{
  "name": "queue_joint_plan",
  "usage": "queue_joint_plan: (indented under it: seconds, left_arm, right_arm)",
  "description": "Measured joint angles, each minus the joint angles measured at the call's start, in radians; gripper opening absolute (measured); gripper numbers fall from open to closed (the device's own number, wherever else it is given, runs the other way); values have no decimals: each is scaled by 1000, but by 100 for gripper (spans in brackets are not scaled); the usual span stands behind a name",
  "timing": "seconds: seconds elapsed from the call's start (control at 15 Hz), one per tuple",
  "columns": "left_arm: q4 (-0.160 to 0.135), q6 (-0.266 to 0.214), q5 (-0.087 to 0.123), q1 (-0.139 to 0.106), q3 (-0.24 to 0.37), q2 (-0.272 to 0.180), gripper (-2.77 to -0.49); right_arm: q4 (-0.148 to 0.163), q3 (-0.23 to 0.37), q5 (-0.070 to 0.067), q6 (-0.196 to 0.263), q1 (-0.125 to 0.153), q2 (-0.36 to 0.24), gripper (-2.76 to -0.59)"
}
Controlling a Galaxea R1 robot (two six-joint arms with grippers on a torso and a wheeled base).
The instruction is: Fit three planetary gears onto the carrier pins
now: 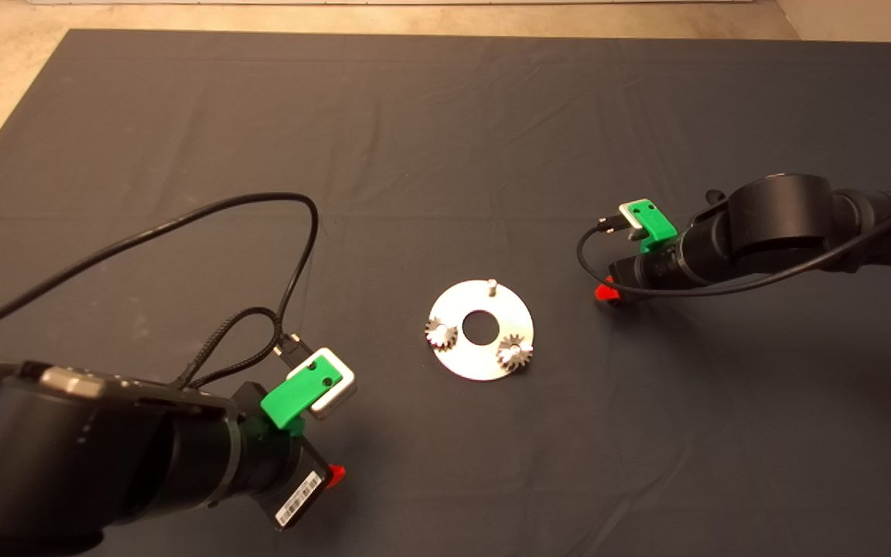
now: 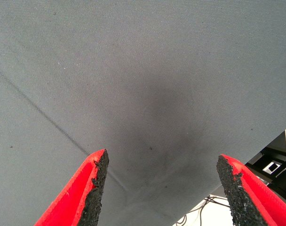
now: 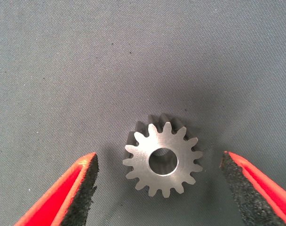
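**Op:** Gear number three (image 3: 162, 161) fills my right wrist view. It lies flat on the mat (image 3: 63, 56), bore axis vertical, shiny face up. Right gripper (image 3: 159, 188) sits over it, spread wide, a pad (image 3: 84, 188) on each side, neither touching the teeth.

**Eng:** Why straddled like that?

**Op:** My read: it's lined up for a pinch across the diameter. Gripped that way the bore would stay vertical, parallel to the pins, so no re-orienting before the drop.

**Eng:** Where's the carrier?

**Op:** Silver disc (image 1: 481, 331) sits mid-mat in the head view, well apart from the right gripper (image 1: 608, 292), which is off to the disc's right. Third gear isn't visible in that view; the arm covers it.

**Eng:** Pins?

**Op:** Two gears on already: one (image 1: 441, 333) at the disc's left edge, one (image 1: 514, 353) at lower right with the pin tip poking through. Far pin (image 1: 492, 286) stands bare and upright. That's the target.

**Eng:** Left arm?

**Op:** Left gripper (image 2: 162, 188) is idle over bare mat near the front-left edge, fingers partly open, nothing between them.

**Eng:** Risks?

**Op:** Teeth may slip on the pads. The new gear's teeth also look like they must clear the two seated ones, I reckon.
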Motion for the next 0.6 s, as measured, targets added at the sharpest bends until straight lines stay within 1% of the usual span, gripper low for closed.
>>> queue_joint_plan:
  seconds: [0.07, 0.4, 0.53, 0.6]
  left_arm:
    - [0, 0, 0, 0, 0, 0, -166]
    - [0, 0, 0, 0, 0, 0, -166]
    - [0, 0, 0, 0, 0, 0, -166]
    - [0, 0, 0, 0, 0, 0, -166]
  right_arm:
    - [0, 0, 0, 0, 0, 0, -152]
    - [0, 6, 0, 0, 0, 0, -156]
    - [0, 6, 0, 0, 0, 0, -168]
    - [0, 6, 0, 0, 0, 0, -168]
